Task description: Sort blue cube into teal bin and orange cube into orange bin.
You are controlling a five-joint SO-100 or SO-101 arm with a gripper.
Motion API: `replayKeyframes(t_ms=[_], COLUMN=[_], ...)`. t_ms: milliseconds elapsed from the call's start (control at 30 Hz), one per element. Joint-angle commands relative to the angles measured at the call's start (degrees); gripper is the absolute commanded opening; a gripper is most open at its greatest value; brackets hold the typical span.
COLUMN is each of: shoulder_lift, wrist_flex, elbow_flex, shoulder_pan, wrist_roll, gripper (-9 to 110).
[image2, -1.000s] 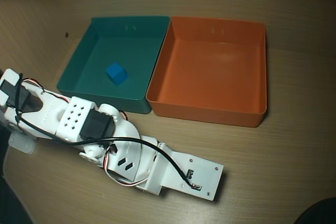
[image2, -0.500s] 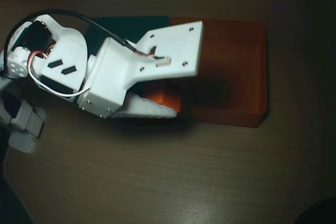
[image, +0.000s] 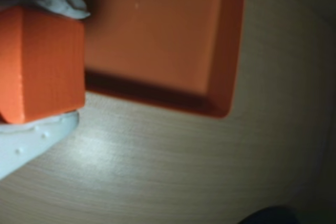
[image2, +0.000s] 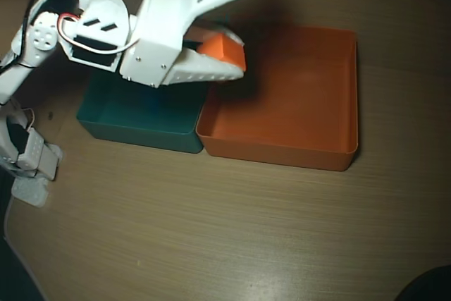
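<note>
Gripper (image2: 229,61) jaws pinching orange cube (image2: 223,50), held above orange bin (image2: 310,153) left part; teal bin (image2: 134,128) adjacent.

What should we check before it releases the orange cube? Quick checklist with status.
1. Grip: orange cube held in the gripper, fingers above and below it in the wrist view. Ok.
2. Cube over the orange bin: overhead view puts it above the bin's left edge, near the teal bin. Cannot tell if fully inside.
3. Orange bin floor bare where visible. Ok.
4. Blue cube in teal bin: none on the visible floor, arm hides the rest. Cannot tell.
5. Drop height: high, well above the bin floor.
</note>
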Motion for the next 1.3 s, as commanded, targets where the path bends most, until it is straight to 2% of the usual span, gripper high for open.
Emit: replayKeyframes(t_ms=[0, 667, 867, 933, 1100, 1267], shoulder_lift=[-1.85, -45.79, -50.45, -50.71, -51.06, -50.54], wrist_flex=[-0.26, -1.14, -1.05, -1.05, -1.05, -1.05], elbow_flex=[-11.16, -50.54, -53.88, -53.26, -52.82, -52.82], shoulder_pan=[-0.7, -7.56, -7.73, -7.73, -7.21, -7.03], wrist_roll=[0.44, 0.44, -0.53, -0.53, -0.53, -0.53], gripper=[-6, -6, -5, -1, 19, 33])
